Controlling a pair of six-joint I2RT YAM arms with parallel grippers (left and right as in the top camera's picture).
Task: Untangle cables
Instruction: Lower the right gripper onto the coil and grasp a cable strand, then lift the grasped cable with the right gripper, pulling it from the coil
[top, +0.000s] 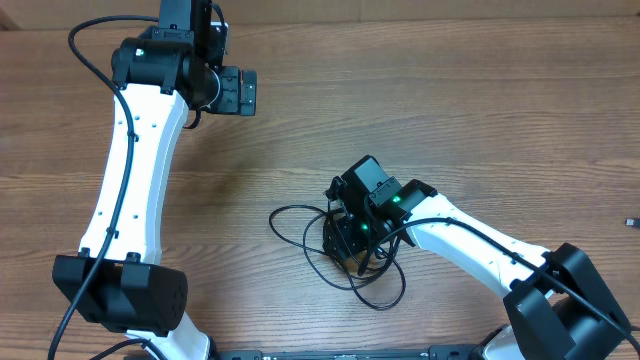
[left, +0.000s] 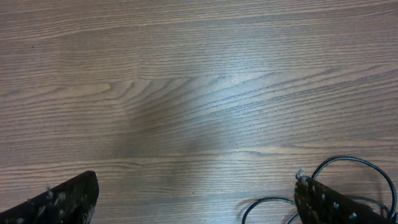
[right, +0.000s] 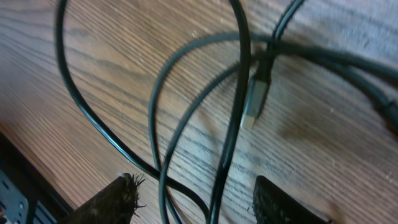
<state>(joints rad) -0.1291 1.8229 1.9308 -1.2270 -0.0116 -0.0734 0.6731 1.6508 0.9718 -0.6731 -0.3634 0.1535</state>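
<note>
Figure: both arms as I see them from the remote station. My left arm (top: 135, 170) stands as a white link from its black base at the lower left of the overhead frame to a black wrist at the upper left. The left gripper (top: 238, 91) juts to the right of that wrist. In its wrist view, the fingers (left: 62, 199) sit in the two bottom corners, spread wide. My right arm (top: 470, 245) reaches from the lower right toward centre. The right gripper (top: 350, 240) points downward, its fingers (right: 112, 202) standing apart.

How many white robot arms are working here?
2. The left arm stretches up the left side of the table, clear of the cables. The right arm reaches in from the lower right, over them. None seems hidden.
</note>
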